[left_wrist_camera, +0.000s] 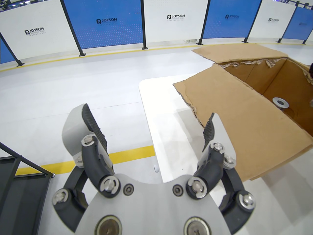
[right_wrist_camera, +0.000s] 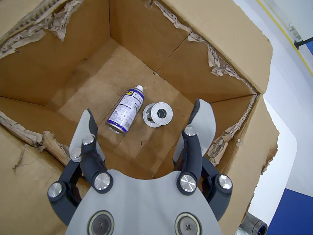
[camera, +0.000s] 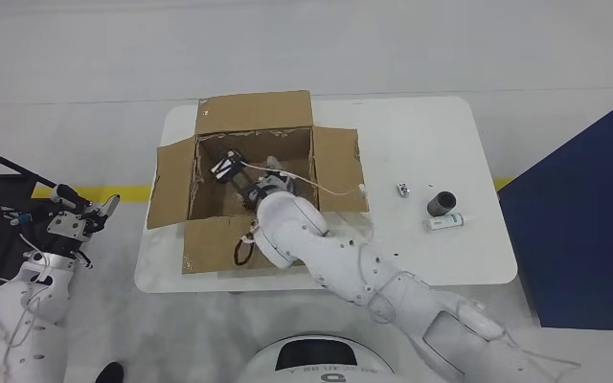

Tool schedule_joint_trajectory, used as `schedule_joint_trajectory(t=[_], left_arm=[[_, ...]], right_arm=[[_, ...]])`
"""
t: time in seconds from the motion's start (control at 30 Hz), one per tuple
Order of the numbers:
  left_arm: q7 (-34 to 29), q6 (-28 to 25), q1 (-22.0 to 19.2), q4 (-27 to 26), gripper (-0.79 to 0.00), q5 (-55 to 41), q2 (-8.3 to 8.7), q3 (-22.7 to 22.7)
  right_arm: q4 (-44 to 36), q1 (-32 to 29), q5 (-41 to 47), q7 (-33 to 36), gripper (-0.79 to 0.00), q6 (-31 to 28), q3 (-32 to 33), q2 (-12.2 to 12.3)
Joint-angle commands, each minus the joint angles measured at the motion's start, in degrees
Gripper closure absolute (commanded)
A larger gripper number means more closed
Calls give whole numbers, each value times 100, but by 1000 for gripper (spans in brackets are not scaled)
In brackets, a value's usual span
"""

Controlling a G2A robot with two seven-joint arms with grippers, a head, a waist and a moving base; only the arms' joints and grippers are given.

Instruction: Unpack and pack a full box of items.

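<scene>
The right gripper (right_wrist_camera: pixel 144 108), fingers apart, above the cardboard box (right_wrist_camera: pixel 220 37); spray can (right_wrist_camera: pixel 126 110) lies on its side on the box floor below, long axis crosswise to the finger gap, metal spool (right_wrist_camera: pixel 158 117) just beside; left gripper (left_wrist_camera: pixel 149 116) farther off, likewise spread.

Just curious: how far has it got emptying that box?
Looks partly done: a dark cylinder, a white tube and a small part lie on the table. In hand: nothing; the right gripper hangs open over the box. Left: a spray can and a metal spool.
</scene>
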Motion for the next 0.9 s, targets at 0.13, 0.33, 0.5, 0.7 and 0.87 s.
schedule_joint_trajectory(t=[0.13,0.33,0.5,0.7,0.87], left_arm=[[0,0,0,0,-785,0,0,0],[0,0,0,0,-785,0,0,0],[0,0,0,0,-785,0,0,0],[0,0,0,0,-785,0,0,0],[0,0,0,0,-785,0,0,0]], right_arm=[[-2533,-1901,-427,-458,-785,-1020,1506,606],[-3818,-3926,358,-1591,-767,-1986,3993,1017],[-3439,-4370,1520,-2050,-625,-2304,5488,1116],[-2646,-4272,2203,-1978,-643,-2316,6471,1191],[-2096,-4050,1931,-1725,-653,-1812,6741,1231]])
